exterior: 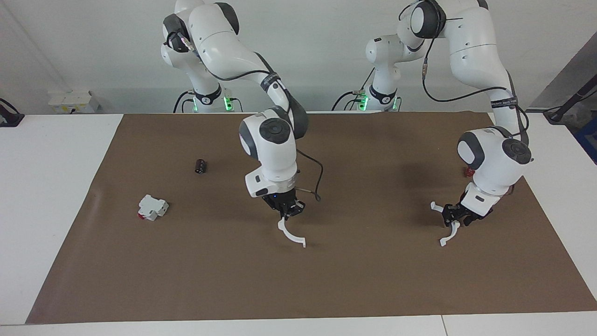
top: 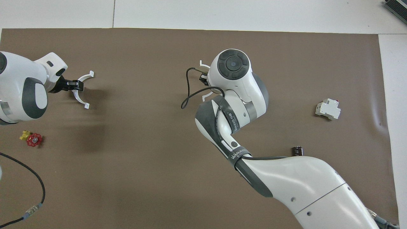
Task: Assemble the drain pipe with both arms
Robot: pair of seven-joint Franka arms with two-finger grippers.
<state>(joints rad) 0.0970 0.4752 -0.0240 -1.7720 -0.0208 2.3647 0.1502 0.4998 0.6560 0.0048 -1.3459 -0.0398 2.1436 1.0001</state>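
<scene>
Facing view: the right gripper (exterior: 285,211) is nearly closed over the middle of the brown mat (exterior: 354,284), a white curved finger hanging below it. The left gripper (exterior: 453,214) is open and holds nothing between its white curved fingers.

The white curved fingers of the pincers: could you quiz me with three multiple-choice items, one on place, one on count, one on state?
1. The blocky white piece lies:
A. toward the right arm's end
B. toward the left arm's end
C. inside a pincer

2. White curved fingers in view:
A. one
B. two
C. four

3. The left pincer's fingers are:
A. joined
B. stacked
C. apart

Answers:
1 A, it sits on that end of the brown mat.
2 C, two white fingers on each pincer.
3 C, the left pincer is open and holds nothing.
</scene>
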